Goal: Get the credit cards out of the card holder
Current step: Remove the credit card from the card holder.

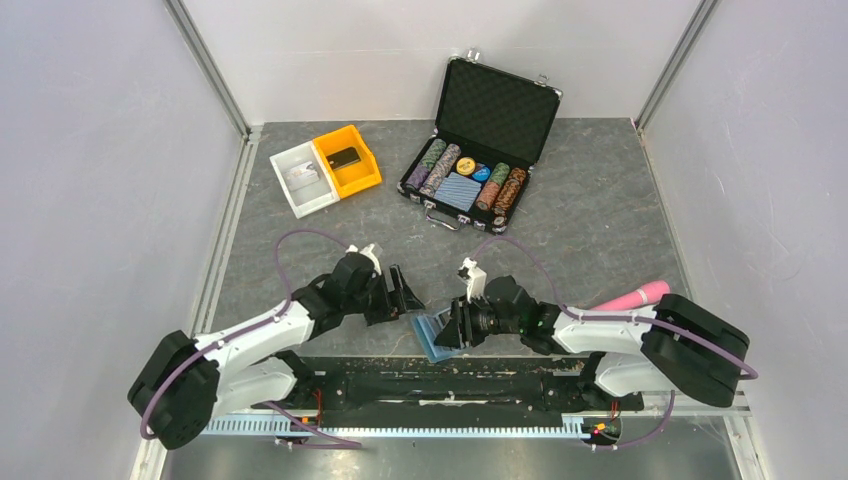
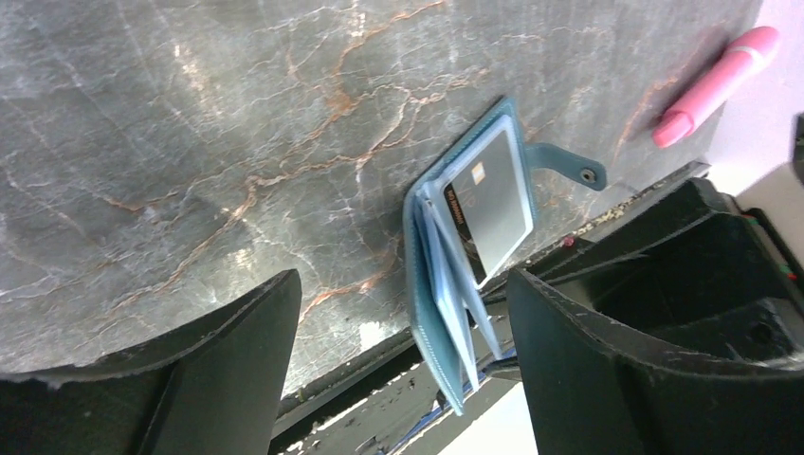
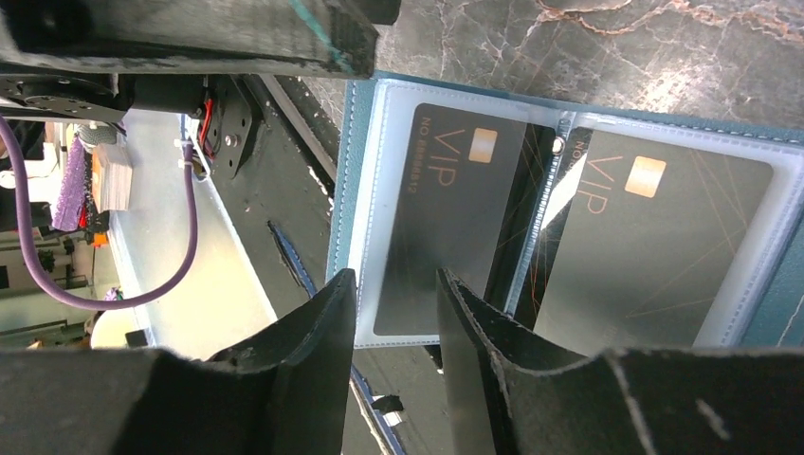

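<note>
The left gripper [image 1: 408, 293] hangs just left of the card holder [image 2: 446, 294], a little farther up the table [image 2: 190, 142], its jaws spread wide with nothing between them. The card holder lies open at the table's near edge, between the two arms, its clear pockets fanned up and one end poking past the edge.

The black cards [image 3: 446, 218] are in their pockets, two showing side by side, long sides pointing toward the right gripper [image 3: 393, 284]. That gripper is the nearer one. It sits right over the near end of the left-hand card with its jaws part open and closed on nothing I can make out.

The pull probably runs along the card's length, toward the near edge — little table is left there, so the card holder could slide off. A pink pen [image 2: 716, 85] lies well to the right.
</note>
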Controlling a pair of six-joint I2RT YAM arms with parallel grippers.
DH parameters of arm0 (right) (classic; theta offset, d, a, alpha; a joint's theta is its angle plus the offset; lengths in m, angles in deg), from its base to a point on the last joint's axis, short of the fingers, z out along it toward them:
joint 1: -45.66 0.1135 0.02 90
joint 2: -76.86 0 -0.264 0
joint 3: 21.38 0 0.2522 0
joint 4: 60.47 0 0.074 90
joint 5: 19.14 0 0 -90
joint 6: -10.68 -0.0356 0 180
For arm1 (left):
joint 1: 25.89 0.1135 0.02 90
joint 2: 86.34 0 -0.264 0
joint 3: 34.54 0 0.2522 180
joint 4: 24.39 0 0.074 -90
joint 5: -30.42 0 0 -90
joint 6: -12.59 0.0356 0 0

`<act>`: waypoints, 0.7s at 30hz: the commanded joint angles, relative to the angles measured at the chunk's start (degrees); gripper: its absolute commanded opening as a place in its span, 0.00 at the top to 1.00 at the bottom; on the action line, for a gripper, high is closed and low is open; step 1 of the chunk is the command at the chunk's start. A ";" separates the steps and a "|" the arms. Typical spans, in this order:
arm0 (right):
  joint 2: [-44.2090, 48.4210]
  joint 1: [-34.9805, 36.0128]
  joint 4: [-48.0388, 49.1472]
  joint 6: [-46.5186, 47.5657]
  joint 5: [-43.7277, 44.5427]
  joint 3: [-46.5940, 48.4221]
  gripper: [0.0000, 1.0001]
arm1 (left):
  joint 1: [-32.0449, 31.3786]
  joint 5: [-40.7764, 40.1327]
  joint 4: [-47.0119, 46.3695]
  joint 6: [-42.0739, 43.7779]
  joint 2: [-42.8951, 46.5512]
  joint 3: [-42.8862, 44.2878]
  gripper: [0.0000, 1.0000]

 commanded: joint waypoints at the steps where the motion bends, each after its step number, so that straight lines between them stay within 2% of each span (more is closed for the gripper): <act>1: -1.77 0.26 2.52 1.68 1.11 1.00 0.61 | -0.02 1.35 -3.83 -2.39 2.16 -1.30 0.14; 9: -4.08 0.25 4.27 1.38 1.17 1.17 0.62 | -0.09 5.83 -12.53 -3.50 -0.89 -4.65 0.14; 15: -4.31 0.25 4.41 1.30 1.14 1.73 0.53 | -0.44 9.76 -20.08 -5.21 -5.82 -6.14 0.20; 21: -4.86 0.25 5.98 0.07 0.16 1.30 0.50 | -0.73 10.53 -21.40 -5.36 -6.69 -6.28 0.28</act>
